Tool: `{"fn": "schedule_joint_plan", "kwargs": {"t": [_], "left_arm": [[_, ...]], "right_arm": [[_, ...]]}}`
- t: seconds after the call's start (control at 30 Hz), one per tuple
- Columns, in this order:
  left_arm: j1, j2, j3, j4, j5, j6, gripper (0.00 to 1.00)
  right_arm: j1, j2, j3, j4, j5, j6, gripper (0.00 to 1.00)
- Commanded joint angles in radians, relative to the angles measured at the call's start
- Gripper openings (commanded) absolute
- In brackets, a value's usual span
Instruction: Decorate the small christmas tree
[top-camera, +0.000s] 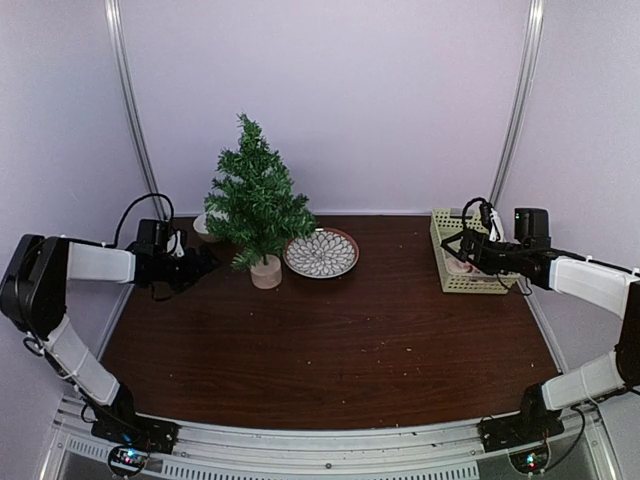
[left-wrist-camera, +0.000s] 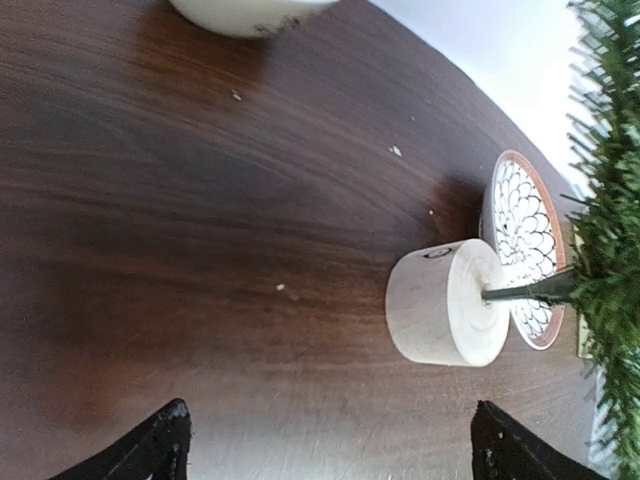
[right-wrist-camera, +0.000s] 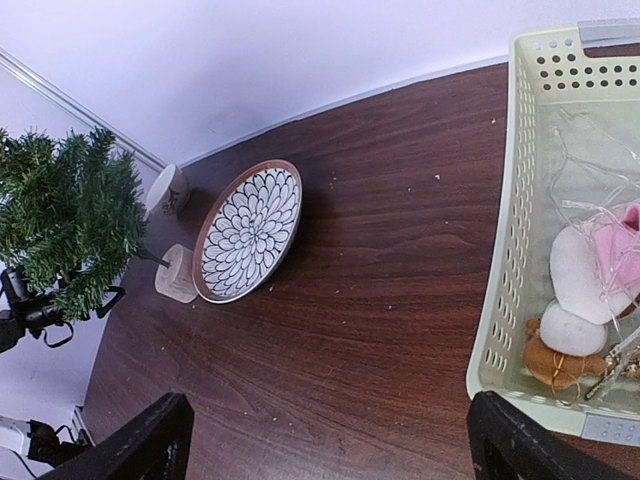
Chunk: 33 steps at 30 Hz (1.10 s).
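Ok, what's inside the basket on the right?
In the basket: white round pieces, something pink, a brown ornament and thin clear wire. Whatever lies beneath that pile is covered, and the basket's right part is cut off in the wrist view.

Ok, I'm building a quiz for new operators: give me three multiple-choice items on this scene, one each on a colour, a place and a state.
1. What colour is the basket? A) red B) black C) pale green
2. Where is the patterned plate? A) in the basket B) on the table beside the small christmas tree C) hanging on the tree
3. How is the left end effector? A) open, empty B) shut on the tree C) shut on the plate
Key: 1 C, its perforated wall is pale green; 2 B, it lies by the tree's base; 3 A, its jaws stand wide apart, nothing between them.
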<state>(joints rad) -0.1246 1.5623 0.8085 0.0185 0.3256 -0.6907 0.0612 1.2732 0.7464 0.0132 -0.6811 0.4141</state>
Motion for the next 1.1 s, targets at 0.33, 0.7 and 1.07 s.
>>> {"fn": "schedule_joint_plan", "kwargs": {"t": [0.33,0.7,1.07], "left_arm": [[0.007,0.436,0.195,0.560,0.376,-0.199,0.86],[-0.032,0.628,0.362,0.603,0.429,-0.229,0.67],[-0.073,0.738,0.489,0.594,0.482,-0.227,0.52]], "right_arm": [[0.000,0.017,0.021,0.034,-0.048,-0.002,0.99],[0.000,0.029,0.033,0.025,-0.051,-0.006,0.99],[0.000,0.041,0.029,0.035,-0.064,0.005,1.00]]}}
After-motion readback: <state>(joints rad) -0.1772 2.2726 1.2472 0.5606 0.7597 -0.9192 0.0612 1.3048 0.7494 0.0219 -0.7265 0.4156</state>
